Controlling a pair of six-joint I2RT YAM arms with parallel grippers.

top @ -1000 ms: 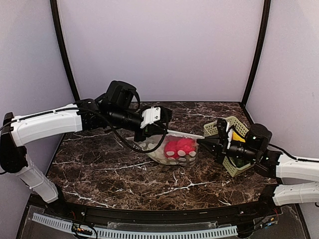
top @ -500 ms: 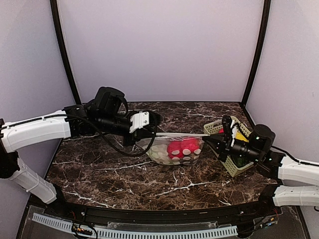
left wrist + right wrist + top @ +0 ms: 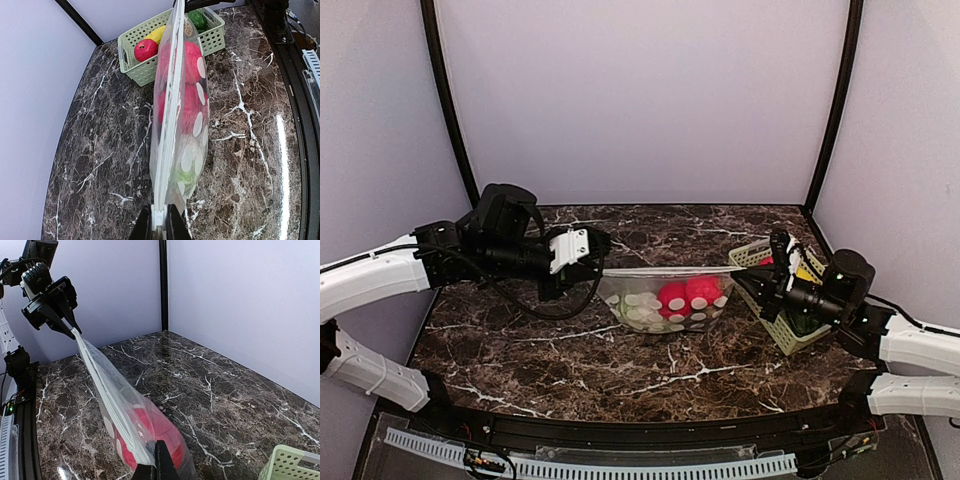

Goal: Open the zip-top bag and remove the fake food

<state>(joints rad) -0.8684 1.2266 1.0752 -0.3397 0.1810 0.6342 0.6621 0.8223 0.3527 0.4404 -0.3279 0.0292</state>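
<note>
Tension: my left pincer [image 3: 599,268] has drawn back, pulling the zip-top bag [image 3: 660,308] taut against my right pincer [image 3: 738,272]; both clamp its top edge, fake food [image 3: 686,293] still inside.

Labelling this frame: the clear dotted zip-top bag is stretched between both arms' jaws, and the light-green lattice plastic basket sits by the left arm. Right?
No: the light-green lattice plastic basket sits by the right arm, as the top external view shows. The rest about the clear dotted zip-top bag holds.
</note>
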